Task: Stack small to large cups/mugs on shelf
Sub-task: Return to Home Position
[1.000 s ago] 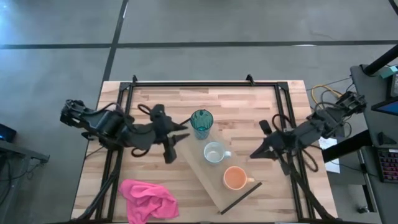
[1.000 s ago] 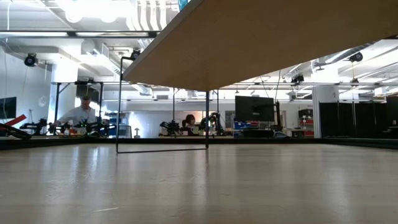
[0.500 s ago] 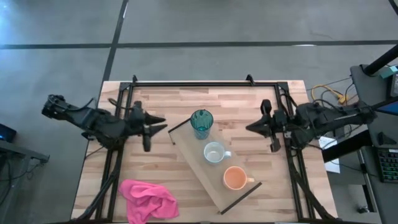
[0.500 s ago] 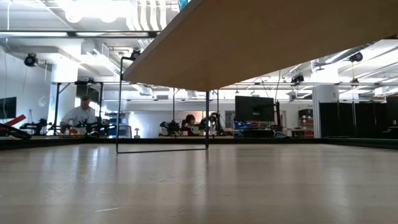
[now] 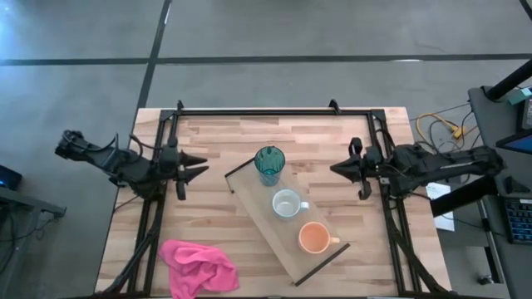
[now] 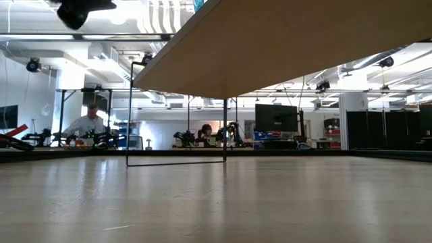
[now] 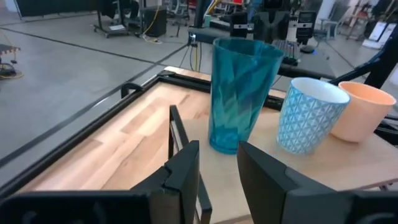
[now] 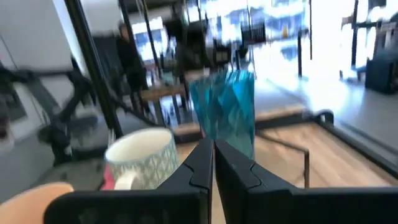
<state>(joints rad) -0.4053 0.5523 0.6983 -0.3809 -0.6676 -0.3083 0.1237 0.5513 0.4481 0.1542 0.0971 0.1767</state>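
teal tumbler (image 5: 269,164), white mug (image 5: 287,203), orange mug (image 5: 313,237) are sitting in a row on the shelf (image 5: 278,241) from 11 to 5 o'clock; left gripper (image 5: 202,164) is hovering at tumbler's 9 o'clock, fingers parted, right gripper (image 5: 332,170) at 3, pinched closed.

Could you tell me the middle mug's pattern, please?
Middle mug: pale blue triangles on white; left wrist view.

Legible text, labels, brands, numbers, signs: none in any view.
Whitish mug (image 7: 310,118): printed triangle lattice only, no lettering.
Teal tumbler (image 7: 239,87): faceted surface; orange mug (image 7: 364,112): plain surface.
Background monitor (image 6: 277,117), room equipment in low view: too small to read.
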